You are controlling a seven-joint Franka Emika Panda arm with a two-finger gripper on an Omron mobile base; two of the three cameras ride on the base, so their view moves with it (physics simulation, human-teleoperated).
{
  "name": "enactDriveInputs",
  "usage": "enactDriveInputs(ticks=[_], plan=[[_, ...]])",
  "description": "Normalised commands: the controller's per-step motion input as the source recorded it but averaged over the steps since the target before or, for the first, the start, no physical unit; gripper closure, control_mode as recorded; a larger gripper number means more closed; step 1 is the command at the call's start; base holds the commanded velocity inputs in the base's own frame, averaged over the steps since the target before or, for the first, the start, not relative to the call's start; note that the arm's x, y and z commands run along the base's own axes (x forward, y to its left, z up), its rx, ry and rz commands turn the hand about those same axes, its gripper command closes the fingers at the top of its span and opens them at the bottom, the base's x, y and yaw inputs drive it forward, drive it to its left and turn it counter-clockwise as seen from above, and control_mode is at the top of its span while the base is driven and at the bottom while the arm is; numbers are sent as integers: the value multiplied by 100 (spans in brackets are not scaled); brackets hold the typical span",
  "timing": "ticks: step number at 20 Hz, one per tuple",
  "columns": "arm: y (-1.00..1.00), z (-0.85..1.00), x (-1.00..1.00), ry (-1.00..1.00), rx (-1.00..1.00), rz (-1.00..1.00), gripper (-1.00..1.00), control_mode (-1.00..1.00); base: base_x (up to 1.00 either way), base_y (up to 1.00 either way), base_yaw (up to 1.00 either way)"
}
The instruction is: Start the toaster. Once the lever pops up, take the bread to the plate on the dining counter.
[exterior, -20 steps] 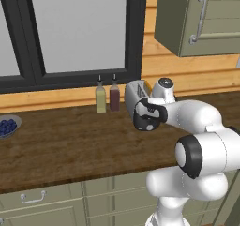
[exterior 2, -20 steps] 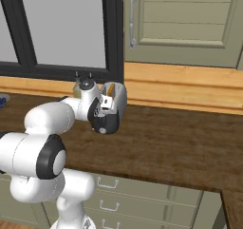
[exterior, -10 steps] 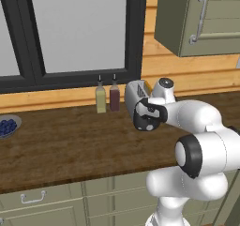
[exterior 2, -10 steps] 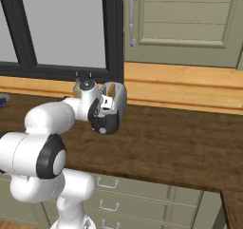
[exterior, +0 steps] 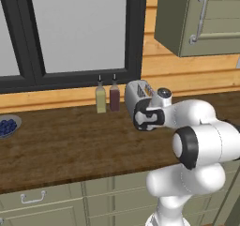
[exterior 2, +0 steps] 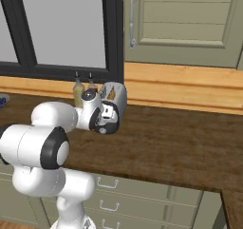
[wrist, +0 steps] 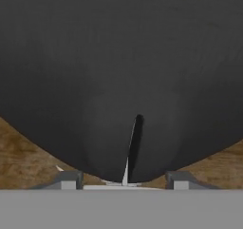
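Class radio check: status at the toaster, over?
Pincer open, pressed close to toaster end panel. Bread in slot. Two bottles beside toaster, not blocking.

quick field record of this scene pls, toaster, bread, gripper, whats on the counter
toaster: silver, on the wooden counter below the window
bread: orange-brown edge shows in a slot
gripper: pressed close against the toaster's black end panel, fingertips apart either side of a vertical slot
held: nothing; the toaster's white lever seen between the fingertips
bottles: two, beside the toaster, by the wall
bowl of berries: at the counter's far left end
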Motion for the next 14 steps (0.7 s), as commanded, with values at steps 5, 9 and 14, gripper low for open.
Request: enactDriveInputs(ticks=[5, 9, 14], plan=[[0, -83, -15, 0, 0, 0, 100, -100, 0, 0, 0], [0, -76, -18, -2, 0, 0, 100, -100, 0, 0, 0], [0, -23, -3, -2, 0, 0, 100, -100, 0, 0, 0]])
